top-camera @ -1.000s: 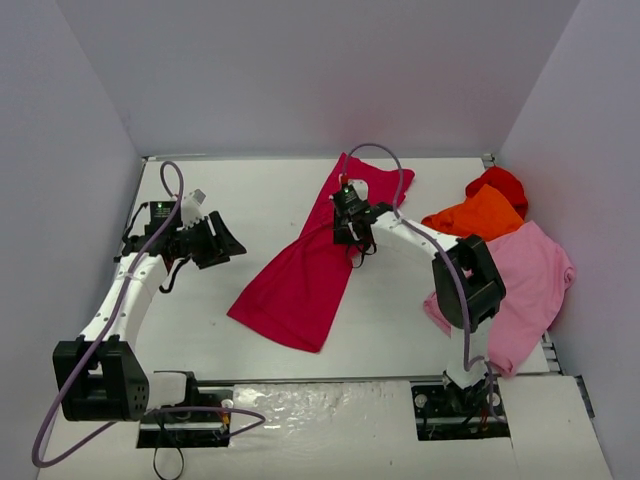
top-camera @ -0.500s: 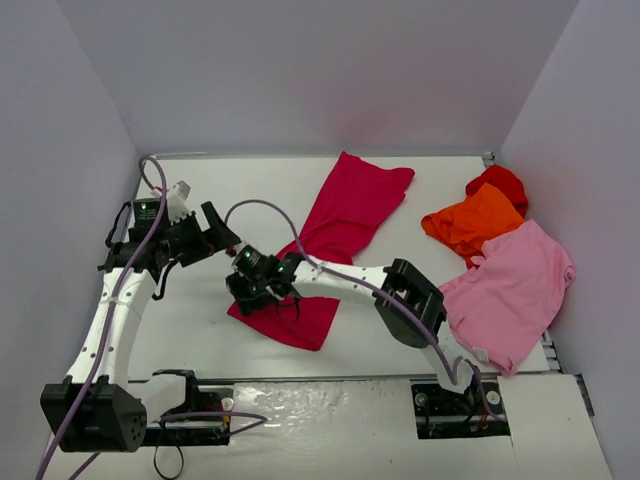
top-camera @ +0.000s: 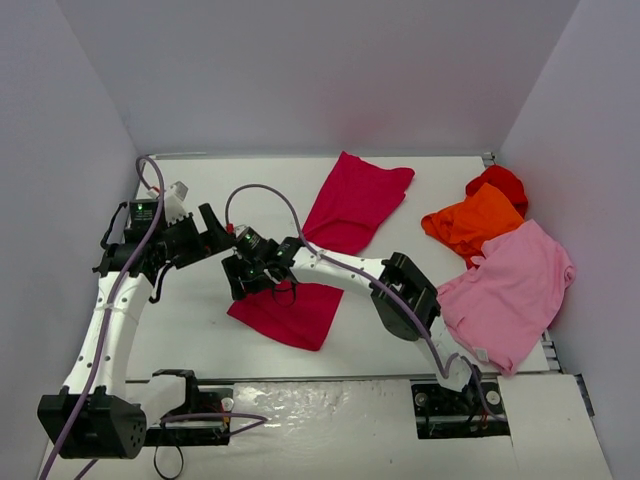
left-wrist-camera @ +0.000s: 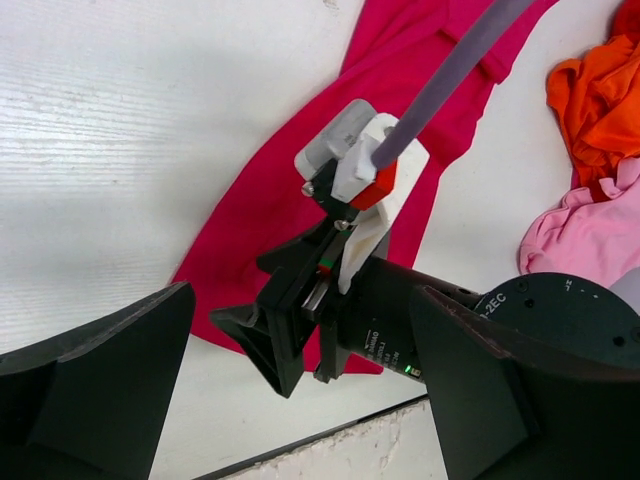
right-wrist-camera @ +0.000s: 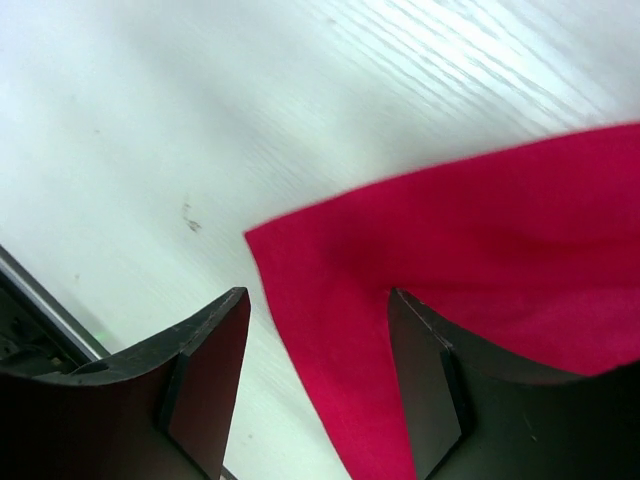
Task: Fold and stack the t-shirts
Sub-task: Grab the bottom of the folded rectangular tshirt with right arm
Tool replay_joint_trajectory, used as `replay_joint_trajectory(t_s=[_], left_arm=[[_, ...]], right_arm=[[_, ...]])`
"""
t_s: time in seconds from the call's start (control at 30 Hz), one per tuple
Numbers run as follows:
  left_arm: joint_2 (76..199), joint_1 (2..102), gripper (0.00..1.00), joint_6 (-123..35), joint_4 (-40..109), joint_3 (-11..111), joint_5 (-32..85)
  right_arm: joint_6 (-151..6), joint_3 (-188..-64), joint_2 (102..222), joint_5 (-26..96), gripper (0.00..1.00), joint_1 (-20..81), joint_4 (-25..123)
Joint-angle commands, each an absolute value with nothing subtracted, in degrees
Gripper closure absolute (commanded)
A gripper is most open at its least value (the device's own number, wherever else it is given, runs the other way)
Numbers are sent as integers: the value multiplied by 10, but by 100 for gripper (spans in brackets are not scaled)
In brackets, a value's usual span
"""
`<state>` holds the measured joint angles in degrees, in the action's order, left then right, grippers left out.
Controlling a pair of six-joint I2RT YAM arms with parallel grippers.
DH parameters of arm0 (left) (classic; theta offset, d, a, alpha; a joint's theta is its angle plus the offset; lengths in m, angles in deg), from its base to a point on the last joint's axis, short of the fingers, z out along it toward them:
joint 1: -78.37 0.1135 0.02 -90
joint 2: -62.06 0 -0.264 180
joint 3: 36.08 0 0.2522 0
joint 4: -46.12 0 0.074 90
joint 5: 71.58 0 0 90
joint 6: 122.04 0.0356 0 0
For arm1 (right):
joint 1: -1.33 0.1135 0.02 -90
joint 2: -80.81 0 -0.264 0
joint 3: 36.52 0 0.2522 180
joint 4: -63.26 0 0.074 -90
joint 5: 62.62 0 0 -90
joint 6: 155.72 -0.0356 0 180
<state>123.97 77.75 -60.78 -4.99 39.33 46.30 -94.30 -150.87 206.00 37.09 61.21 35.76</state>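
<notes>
Beneath my spread right gripper [right-wrist-camera: 318, 335] lies the near-left corner of the crimson-magenta t-shirt [right-wrist-camera: 480, 230]; its long axis runs off far-right. My left gripper [top-camera: 212, 235], also spread, hangs just left.

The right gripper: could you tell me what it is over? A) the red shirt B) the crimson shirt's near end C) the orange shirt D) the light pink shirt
B: the right gripper hangs over the near end of the crimson shirt, whose corner shows between its open fingers in the wrist view.
</notes>
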Motion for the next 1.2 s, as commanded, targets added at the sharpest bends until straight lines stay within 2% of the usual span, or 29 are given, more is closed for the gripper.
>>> replay_joint_trajectory(t_s=[0.0,0.57,0.8,0.97,1.1,1.17], left_arm=[[1228,780,13,-593,-49,426,453],[1210,780,13,-577,-87,435,419],[1195,799,13,-604,-111,503,358],[1199,805,12,-614,-111,560,346],[1192,807,12,-629,-106,588,369],[1192,807,12,-632,-104,596,375]], right_arm=[[-934,-1567,2097,401,45,629,372],[-983,-1619,2192,355,46,639,323],[-998,-1559,2214,343,47,641,313],[-1004,-1499,2206,333,56,643,326],[-1006,-1471,2204,323,74,643,332],[-1006,-1468,2204,322,79,643,332]])
